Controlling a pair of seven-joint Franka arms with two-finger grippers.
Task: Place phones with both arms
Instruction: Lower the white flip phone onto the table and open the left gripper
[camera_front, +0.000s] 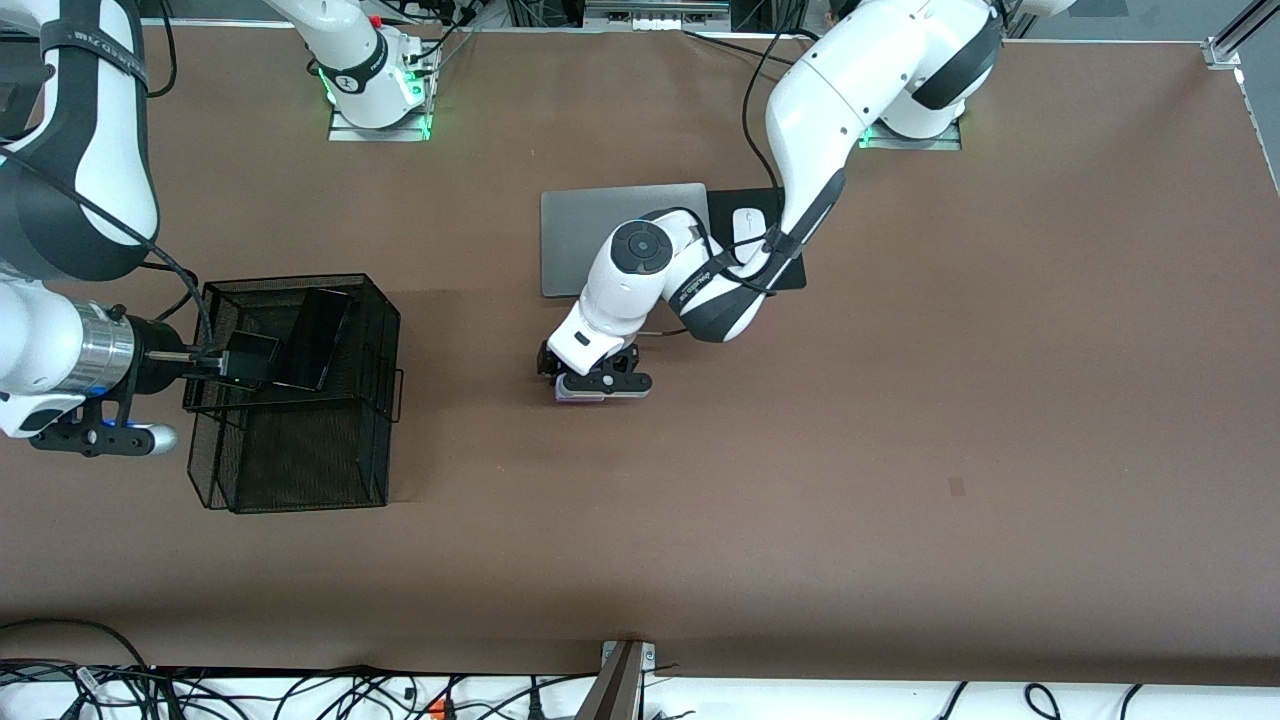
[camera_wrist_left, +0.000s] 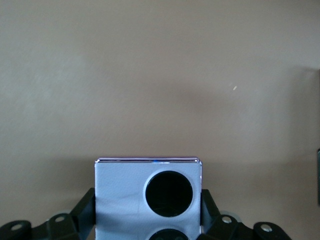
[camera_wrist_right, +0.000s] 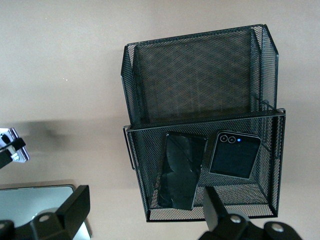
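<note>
My left gripper (camera_front: 597, 386) is shut on the small lavender-white phone (camera_front: 580, 392), low over the middle of the table. In the left wrist view, this phone (camera_wrist_left: 120, 192) with its black lenses fills the gap between the fingers (camera_wrist_left: 84, 210). My right gripper (camera_front: 205, 362) hangs high over the black mesh basket (camera_front: 392, 345), and in the right wrist view its fingers (camera_wrist_right: 75, 205) are open with nothing between them. The long slim black phone (camera_wrist_right: 181, 170) and the small squarish black phone (camera_wrist_right: 234, 155) lean inside one compartment of the basket (camera_wrist_right: 200, 75).
A closed grey laptop (camera_front: 590, 235) lies near the left arm's base. Beside it is a white mouse (camera_front: 748, 225) on a black pad (camera_front: 792, 277). The basket's compartment nearer the front camera holds nothing. Cables run along the table's front edge.
</note>
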